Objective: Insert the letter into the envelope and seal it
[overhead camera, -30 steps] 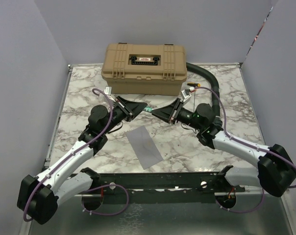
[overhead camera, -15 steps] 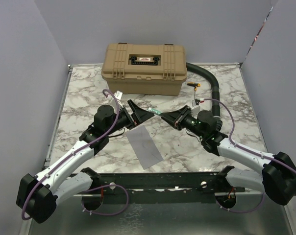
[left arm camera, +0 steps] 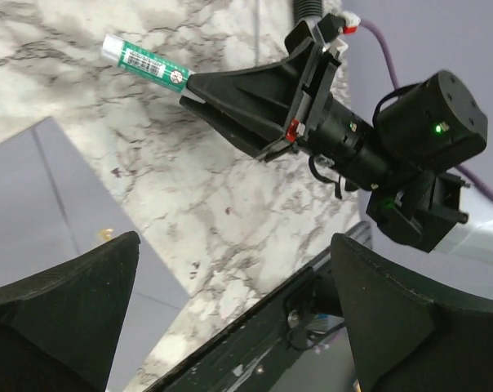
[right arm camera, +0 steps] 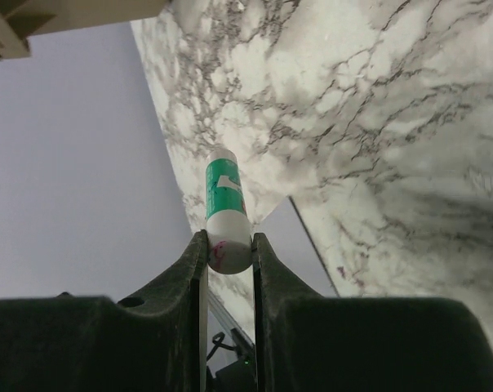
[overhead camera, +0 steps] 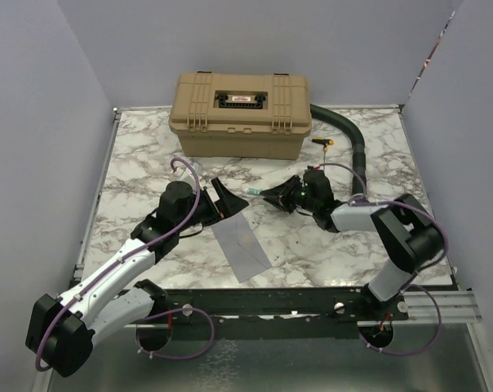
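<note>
Marble tabletop (overhead camera: 136, 163) bears the envelope (overhead camera: 241, 247), long axis running far-left to near-right.

Robotics lab cell pictured: marbled worktop (overhead camera: 140, 147) is walled by plain panels (overhead camera: 42, 122); left arm (overhead camera: 120, 265) and right arm (overhead camera: 397, 237) are bolted to a metal rail (overhead camera: 271, 300) at bottom.

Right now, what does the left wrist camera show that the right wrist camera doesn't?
Only the left wrist view: the right hand from outside, gripping a green-and-white tube, and the left hand, fingers spread wide. Only the right wrist view: a corner of the tan case, and the tube's round end pinched between that hand's fingers. Both: the tube, the marble table, and probably the grey envelope, though the right wrist view catches only a corner.
</note>
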Controlling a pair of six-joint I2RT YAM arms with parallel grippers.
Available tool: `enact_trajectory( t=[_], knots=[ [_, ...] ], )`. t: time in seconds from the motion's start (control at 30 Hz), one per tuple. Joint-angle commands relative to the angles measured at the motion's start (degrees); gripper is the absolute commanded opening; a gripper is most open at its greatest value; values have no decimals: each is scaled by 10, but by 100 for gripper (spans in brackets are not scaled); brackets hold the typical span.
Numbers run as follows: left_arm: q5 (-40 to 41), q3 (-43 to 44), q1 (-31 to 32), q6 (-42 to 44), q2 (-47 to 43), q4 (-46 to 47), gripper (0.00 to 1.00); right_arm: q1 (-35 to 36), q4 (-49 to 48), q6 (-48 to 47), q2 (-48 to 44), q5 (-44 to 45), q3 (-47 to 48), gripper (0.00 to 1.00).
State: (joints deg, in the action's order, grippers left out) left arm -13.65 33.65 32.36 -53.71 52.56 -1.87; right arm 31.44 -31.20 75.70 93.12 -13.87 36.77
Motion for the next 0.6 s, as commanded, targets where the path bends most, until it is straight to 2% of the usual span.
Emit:
enact_trajectory(
  t=[0.0, 0.1, 0.3, 0.4, 0.53, 0.57],
  knots=[
    [50, 32, -4, 58, -4, -91, 99, -10, -81, -14, 99, -70, 51, 1],
    [72, 51, -4, 74, 4, -142, 99, -18, -100, 5, 150, -90, 73, 1],
    [94, 72, -5, 93, 29, -198, 99, -19, -60, 4, 176, -74, 97, 3],
    [100, 78, -5, 97, 35, -208, 99, -21, -26, -1, 189, -68, 114, 18],
    [131, 104, -5, 111, 41, -257, 99, -23, 17, -11, 182, -60, 122, 50],
    [145, 113, -6, 115, 42, -274, 99, -23, 33, -19, 174, -56, 124, 55]
  ],
)
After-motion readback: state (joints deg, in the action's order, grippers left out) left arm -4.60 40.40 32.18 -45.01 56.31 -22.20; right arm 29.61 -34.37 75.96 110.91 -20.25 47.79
